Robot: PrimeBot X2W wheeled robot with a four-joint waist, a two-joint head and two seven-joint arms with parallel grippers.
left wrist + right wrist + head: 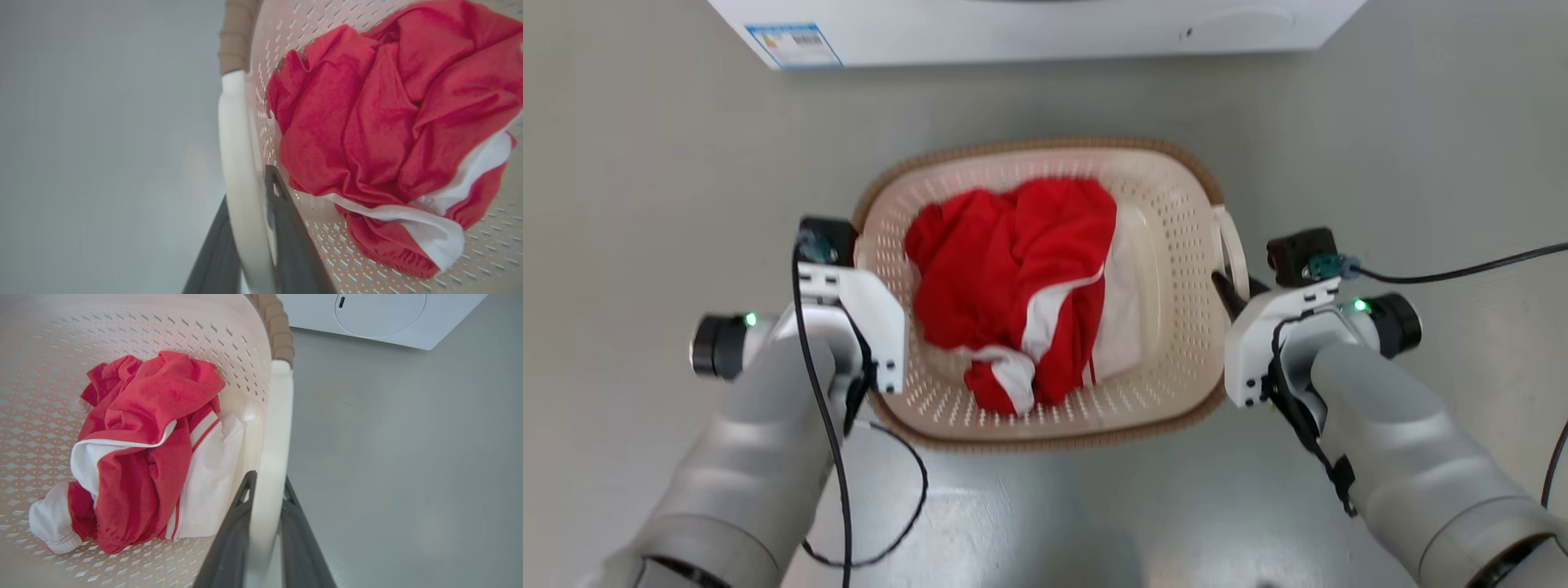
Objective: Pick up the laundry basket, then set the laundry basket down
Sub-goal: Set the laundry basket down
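In front of the washing machine [1029, 28], the laundry basket [1168, 245] is sitting level over the grey floor [645, 163] and carrying a red and white garment [1013, 269]. The left pincer [250, 200] is clamping the basket's left handle [237, 134], with one dark finger lying inside the white bar and one outside. The right pincer [267, 482] is gripping the right handle [278, 416] in the same way. Both pincers are standing narrow, closed on the handles.

The pick-up step is judged to be in hand. Both grasps are made, but whether the basket base is touching the floor or hanging clear of it cannot be told.

The next move is calling for both pincers to travel together at equal height. This should hold the basket level so that neither handle is twisting out of its grip, before the basket is lowered flat onto the floor.
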